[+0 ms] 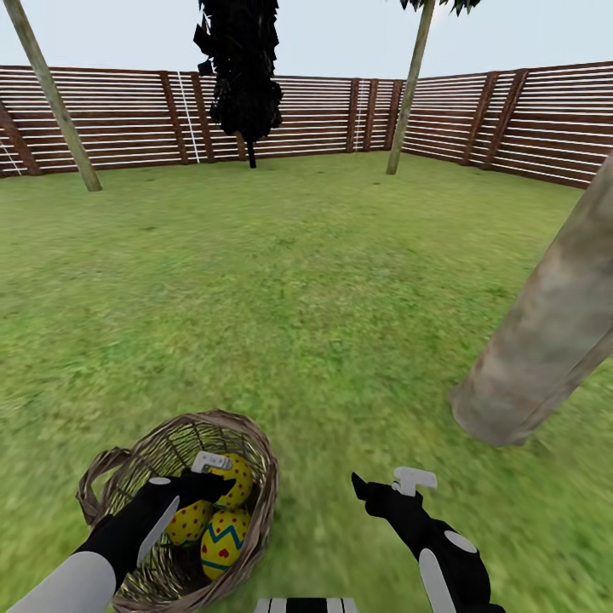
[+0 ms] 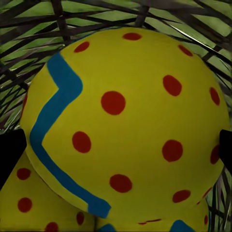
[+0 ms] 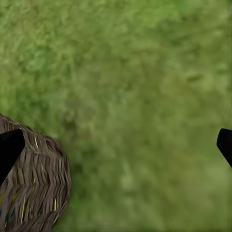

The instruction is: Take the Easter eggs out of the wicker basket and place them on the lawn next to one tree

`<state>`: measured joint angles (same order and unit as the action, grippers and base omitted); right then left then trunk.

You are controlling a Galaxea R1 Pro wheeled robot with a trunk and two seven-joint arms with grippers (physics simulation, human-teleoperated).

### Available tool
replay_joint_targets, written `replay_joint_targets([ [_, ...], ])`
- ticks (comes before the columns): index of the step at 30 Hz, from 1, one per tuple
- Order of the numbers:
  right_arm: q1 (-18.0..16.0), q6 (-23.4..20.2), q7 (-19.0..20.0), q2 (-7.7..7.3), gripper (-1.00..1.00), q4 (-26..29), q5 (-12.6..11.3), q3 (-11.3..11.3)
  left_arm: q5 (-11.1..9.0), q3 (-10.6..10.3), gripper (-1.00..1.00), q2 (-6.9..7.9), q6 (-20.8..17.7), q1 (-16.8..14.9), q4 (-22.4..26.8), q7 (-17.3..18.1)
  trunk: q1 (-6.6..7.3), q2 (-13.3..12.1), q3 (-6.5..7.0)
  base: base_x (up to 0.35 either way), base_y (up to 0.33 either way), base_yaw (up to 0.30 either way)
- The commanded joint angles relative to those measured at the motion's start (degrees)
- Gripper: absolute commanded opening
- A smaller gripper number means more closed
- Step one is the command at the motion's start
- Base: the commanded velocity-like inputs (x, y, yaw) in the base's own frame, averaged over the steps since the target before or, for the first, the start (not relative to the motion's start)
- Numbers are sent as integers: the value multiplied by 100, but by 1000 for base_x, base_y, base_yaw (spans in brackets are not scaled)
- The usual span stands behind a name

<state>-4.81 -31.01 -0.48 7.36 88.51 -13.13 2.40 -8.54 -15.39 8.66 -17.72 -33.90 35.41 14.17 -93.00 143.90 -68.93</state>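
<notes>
1. Head view gives us the lawn [image 1: 306,281] first: a wide, flat stretch of mottled green grass that runs back to a brown slatted fence [image 1: 111,119] closing the garden on all sides we can see.
2. Next in size, a thick grey-brown trunk [image 1: 545,340] leans in from our right, its base planted on the grass just ahead of our right arm. Two thinner trunks stand by the fence, one far left [image 1: 55,98] and one right of centre [image 1: 410,94], and a narrow, almost black-leaved tree [image 1: 243,68] rises between them.
3. Open grass lies between us and the thick trunk.
4. The wicker basket [image 1: 255,511] sits on the grass close in front of us, on our left, upright, with a loop handle at its left rim.
5. Our left gripper [image 1: 213,481] reaches down into the basket. In the left wrist view its dark fingers [image 2: 9,152] stand apart on either side of a dotted egg with a blue zigzag [image 2: 125,121]; we cannot tell whether they touch it.
6. All three eggs lie inside the basket: the top egg [image 1: 237,481] at our gripper, a red-dotted egg [image 1: 189,521] and a blue-zigzag egg [image 1: 223,543] below it, touching.
7. Our right gripper [image 1: 375,489] hovers over bare grass beside the basket, its fingers spread and empty.
</notes>
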Motion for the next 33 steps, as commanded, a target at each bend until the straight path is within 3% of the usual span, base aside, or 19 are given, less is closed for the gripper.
replay_joint_targets([
  [1, -2, -28, -5, 2, 100, 5, -23, -3, -60, -26, -100, 10, -45, -2, 10, -11, 1, 2, -5, 0, 0, 0],
  [17, -2, -28, -4, 2, 100, 5, -15, -3, -57, -25, -100, 22, -292, -11, 18, -37, 11, -3, 84, 0, 0, 0],
  [33, -2, -28, 0, 2, 100, 5, -23, -3, -51, -25, -100, 60, -624, -13, 27, -37, 35, -15, 283, 0, 0, 0],
])
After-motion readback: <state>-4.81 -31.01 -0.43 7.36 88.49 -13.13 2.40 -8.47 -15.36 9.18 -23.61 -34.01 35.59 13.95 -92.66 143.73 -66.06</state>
